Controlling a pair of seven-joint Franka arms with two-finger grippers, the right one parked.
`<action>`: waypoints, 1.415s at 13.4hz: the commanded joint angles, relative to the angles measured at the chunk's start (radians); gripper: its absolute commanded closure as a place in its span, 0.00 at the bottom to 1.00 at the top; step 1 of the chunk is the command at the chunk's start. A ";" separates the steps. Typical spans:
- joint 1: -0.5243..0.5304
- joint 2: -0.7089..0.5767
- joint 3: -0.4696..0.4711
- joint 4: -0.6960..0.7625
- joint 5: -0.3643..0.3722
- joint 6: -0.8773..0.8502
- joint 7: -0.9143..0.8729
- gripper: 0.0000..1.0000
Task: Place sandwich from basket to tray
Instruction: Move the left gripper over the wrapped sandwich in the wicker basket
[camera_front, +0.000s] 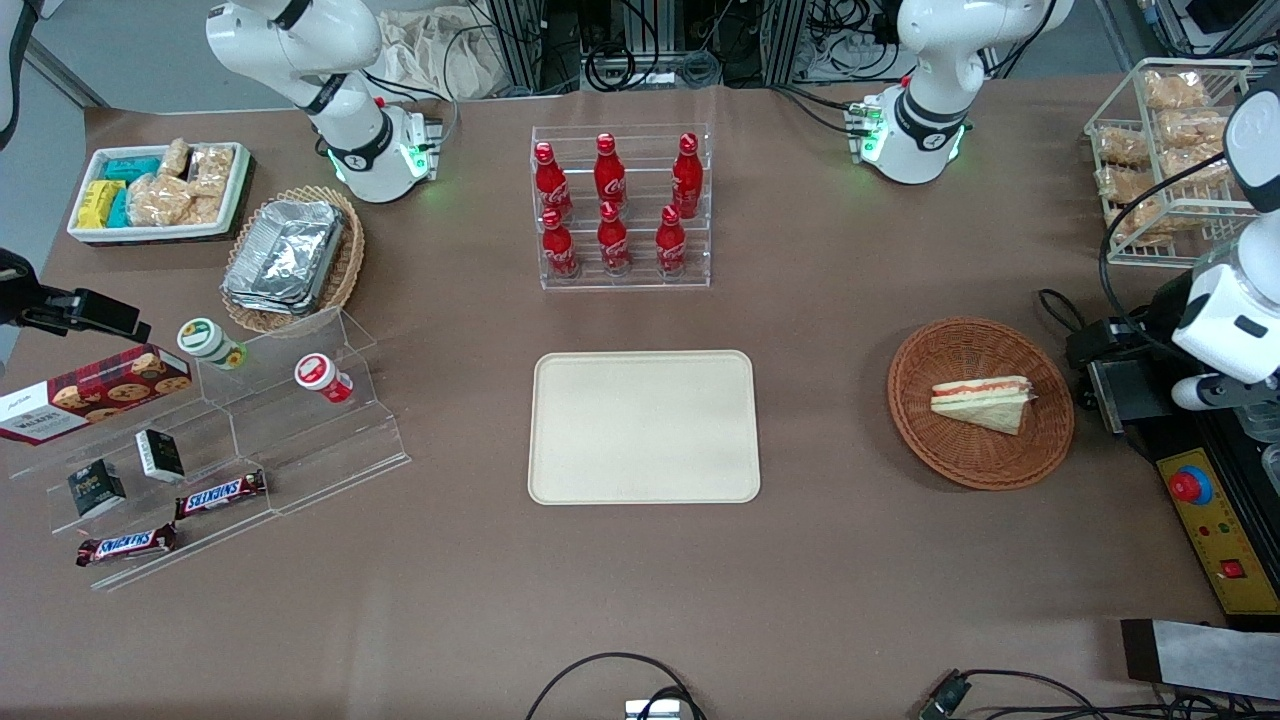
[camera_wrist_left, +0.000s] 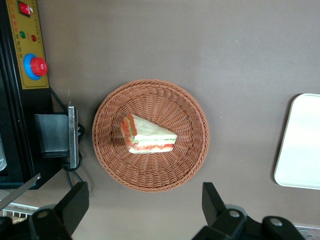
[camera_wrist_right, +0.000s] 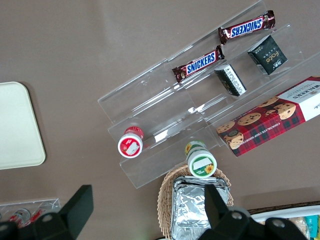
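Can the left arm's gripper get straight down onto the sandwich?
Probably yes: the gripper hangs open above the basket, and nothing covers the sandwich lying in it.

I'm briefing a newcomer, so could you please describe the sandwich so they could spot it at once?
Start at the cream tray in the table's middle, then look toward the working arm's end to the round reddish-brown basket. The sandwich lies in it: a pale bread wedge with red and green filling, the only thing in the basket. The open end effector hangs above the basket.
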 joint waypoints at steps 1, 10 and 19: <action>0.005 0.018 -0.004 0.034 0.009 -0.031 0.001 0.00; 0.022 0.042 -0.003 -0.095 0.009 0.077 -0.530 0.00; 0.092 0.082 -0.001 -0.477 0.009 0.531 -0.807 0.00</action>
